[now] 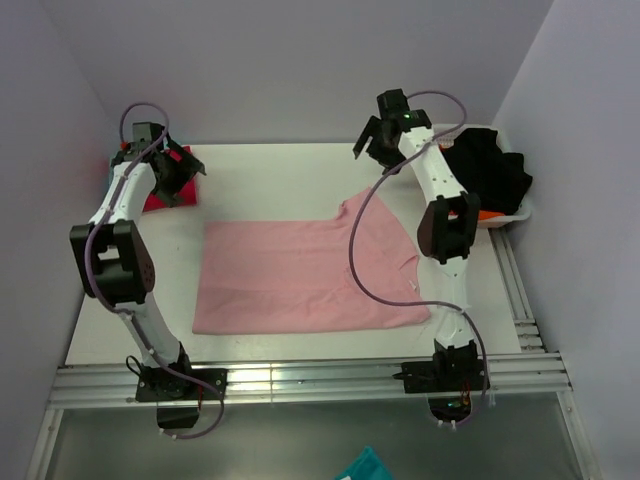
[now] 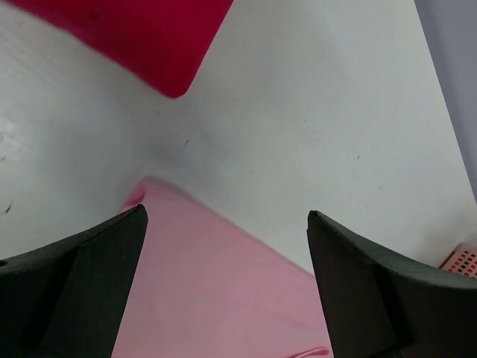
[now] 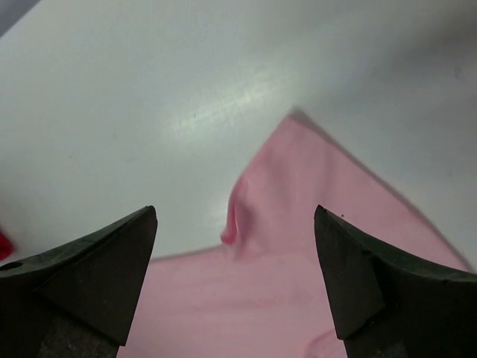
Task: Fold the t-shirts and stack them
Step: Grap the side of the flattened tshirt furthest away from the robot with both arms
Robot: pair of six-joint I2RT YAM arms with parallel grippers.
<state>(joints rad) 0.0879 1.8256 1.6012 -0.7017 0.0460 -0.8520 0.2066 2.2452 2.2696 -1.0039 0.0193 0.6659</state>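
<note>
The light pink t-shirt (image 1: 300, 275) lies spread flat in the middle of the white table (image 1: 270, 170), a little nearer to the near edge than to the far edge. Its body makes a wide rectangle. One sleeve points toward the far edge on the right side, and its tip is a little rumpled in the right wrist view (image 3: 246, 209).

The bright red t-shirt (image 1: 150, 195) lies at the far left corner of the table, and the left arm hides part of it. In the left wrist view one rounded corner of it (image 2: 141, 37) shows, apart from the far left corner of the pink shirt (image 2: 209, 291), with bare table between them.

Only a small piece of the teal t-shirt (image 1: 365, 467) is seen, below the near edge of the table and off the white surface.

The left gripper (image 1: 178, 168) hangs above the far left corner, beside the red shirt. Its fingers (image 2: 89, 276) stand wide apart and there is nothing between them.

The right gripper (image 1: 372, 143) is above the far edge, right of the middle and just beyond the pink sleeve. Its fingers (image 3: 97, 268) are also spread wide and they hold nothing.

At the far right corner stands a white basket (image 1: 512, 216) with a black cloth (image 1: 490, 170) inside it. A small orange thing (image 1: 488, 215) shows at its near side, and I cannot tell what it is.
</note>
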